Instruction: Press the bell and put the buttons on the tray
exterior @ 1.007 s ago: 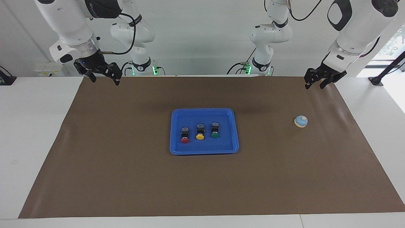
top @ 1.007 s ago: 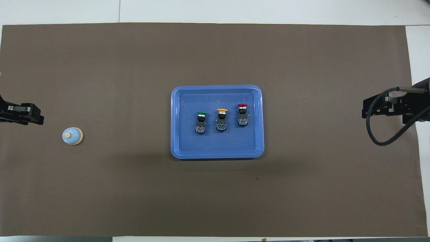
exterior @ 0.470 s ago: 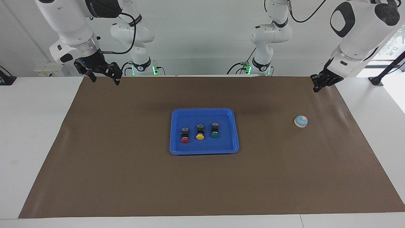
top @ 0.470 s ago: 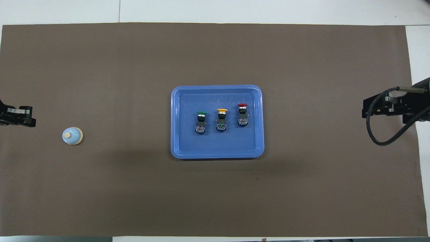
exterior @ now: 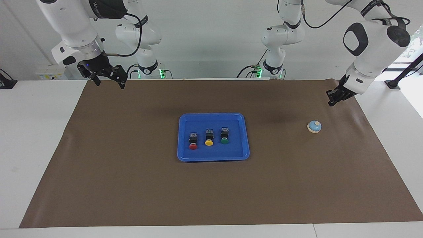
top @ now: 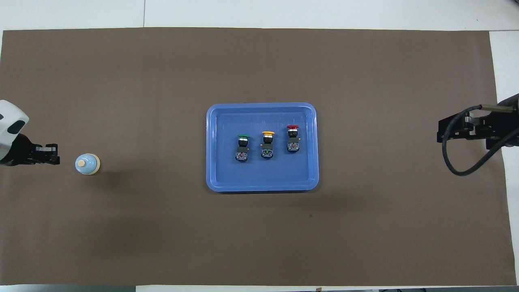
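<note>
So the left gripper [exterior: 331,100] is pinched fully closed with nothing in it, hanging in the air over the brown mat [exterior: 132,185] at the left arm's end of the table. In the overhead view its tip points straight at the bell [top: 87,164], close by but with a clear gap, not touching. The bell sits upright on the mat, white knob facing up, well apart from the tray.

The right gripper [exterior: 107,77] is spread wide and empty, up in the air over the mat at the right arm's end, just waiting.

The blue tray [exterior: 246,138] sits mid-table, long side running between the two arms' ends. All three buttons are already in it, lying on their sides in a neat row, long axes parallel, caps pointing away from the robots and black bodies toward them. Green button [exterior: 224,136] is toward the left arm's end, yellow button [exterior: 209,137] in the middle, red button [exterior: 193,140] toward the right arm's end. None of them touch.
</note>
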Robot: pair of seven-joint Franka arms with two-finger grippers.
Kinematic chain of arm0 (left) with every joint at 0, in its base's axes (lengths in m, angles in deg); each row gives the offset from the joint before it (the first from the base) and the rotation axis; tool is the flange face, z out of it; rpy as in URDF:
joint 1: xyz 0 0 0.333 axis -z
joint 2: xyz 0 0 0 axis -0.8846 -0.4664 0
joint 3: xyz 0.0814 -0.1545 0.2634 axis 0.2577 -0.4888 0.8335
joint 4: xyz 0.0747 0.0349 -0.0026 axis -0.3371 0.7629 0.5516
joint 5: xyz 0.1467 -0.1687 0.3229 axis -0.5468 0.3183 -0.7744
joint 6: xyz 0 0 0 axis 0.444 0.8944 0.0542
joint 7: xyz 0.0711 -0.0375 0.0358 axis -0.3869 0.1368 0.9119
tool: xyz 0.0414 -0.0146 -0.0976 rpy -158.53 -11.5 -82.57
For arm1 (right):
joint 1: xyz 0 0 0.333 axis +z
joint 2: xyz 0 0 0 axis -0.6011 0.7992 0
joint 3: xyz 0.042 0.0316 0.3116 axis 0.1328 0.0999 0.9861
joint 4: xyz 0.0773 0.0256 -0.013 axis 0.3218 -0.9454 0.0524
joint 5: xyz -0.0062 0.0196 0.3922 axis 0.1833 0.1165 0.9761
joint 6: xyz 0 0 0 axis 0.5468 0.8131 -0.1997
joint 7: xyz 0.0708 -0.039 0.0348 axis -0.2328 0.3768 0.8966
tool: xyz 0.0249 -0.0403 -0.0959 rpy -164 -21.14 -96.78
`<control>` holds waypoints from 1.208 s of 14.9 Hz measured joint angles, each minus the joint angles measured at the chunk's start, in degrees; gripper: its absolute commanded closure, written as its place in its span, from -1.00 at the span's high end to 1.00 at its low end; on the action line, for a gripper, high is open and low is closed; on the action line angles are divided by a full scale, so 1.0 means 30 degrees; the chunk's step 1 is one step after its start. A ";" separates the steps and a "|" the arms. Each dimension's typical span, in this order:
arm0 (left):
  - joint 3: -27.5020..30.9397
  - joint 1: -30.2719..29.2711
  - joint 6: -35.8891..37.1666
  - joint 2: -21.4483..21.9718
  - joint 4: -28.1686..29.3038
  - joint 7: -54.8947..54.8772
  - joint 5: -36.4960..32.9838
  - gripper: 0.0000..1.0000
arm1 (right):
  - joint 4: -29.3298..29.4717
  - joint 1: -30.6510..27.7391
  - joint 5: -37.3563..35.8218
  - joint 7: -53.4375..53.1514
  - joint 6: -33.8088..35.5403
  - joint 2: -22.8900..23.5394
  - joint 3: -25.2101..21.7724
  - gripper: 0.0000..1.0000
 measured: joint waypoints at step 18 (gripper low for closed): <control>-0.0427 0.0195 0.1048 -0.0679 -0.1592 -0.0088 0.0002 -1.00 | 0.0000 0.0000 0.0000 0.0000 0.0000 0.0000 0.0000 1.00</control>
